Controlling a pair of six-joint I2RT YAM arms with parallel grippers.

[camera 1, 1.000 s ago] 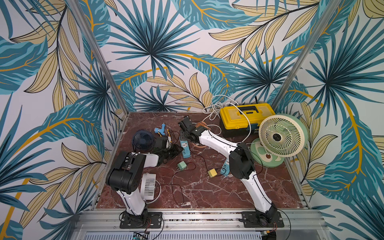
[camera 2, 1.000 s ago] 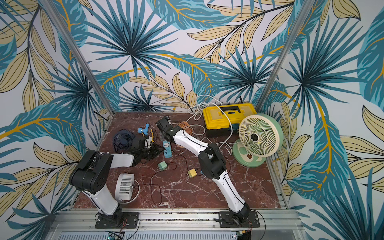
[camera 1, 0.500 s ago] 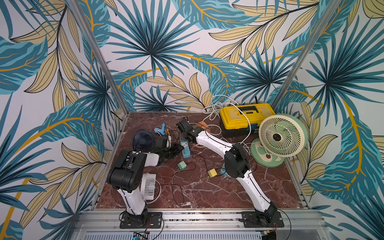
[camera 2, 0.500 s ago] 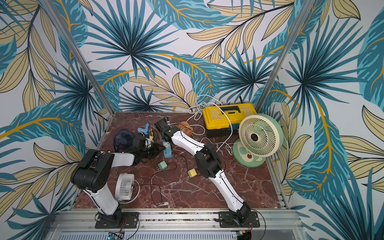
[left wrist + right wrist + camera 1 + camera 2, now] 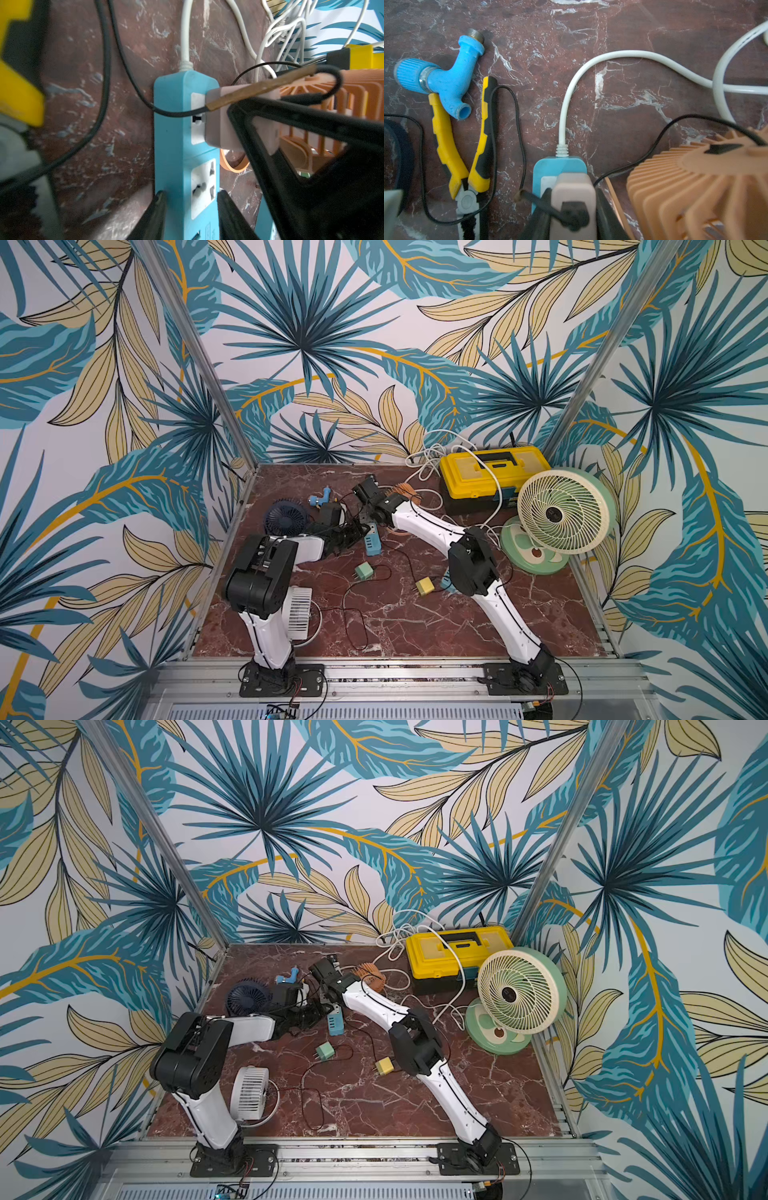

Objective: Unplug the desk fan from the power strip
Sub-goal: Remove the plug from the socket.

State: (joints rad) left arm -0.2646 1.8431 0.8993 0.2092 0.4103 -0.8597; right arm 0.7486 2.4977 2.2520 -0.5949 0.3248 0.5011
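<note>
The blue power strip (image 5: 371,540) (image 5: 176,128) lies at mid-table. My left gripper (image 5: 191,195) (image 5: 353,533) is shut on its sides, one finger on each long edge. A pale pink plug adapter (image 5: 574,187) (image 5: 218,128) sits in the strip's end socket, by the white lead. My right gripper (image 5: 573,192) (image 5: 370,516) is shut on this adapter, black fingers pressed to both flanks. A thin black cable (image 5: 643,149) runs from the adapter to the orange desk fan (image 5: 695,187) (image 5: 405,491) (image 5: 372,977) beside the strip.
Yellow-handled pliers (image 5: 467,145) and a blue tap (image 5: 446,76) lie beside the strip. A yellow toolbox (image 5: 494,475), a large green fan (image 5: 561,510), a dark blue fan (image 5: 286,518), a white fan (image 5: 299,612) and loose green (image 5: 365,571) and yellow (image 5: 424,585) adapters surround the arms.
My right gripper has closed onto the pink adapter, and its elbow has swung left. The left gripper has moved toward the back and onto the strip.
</note>
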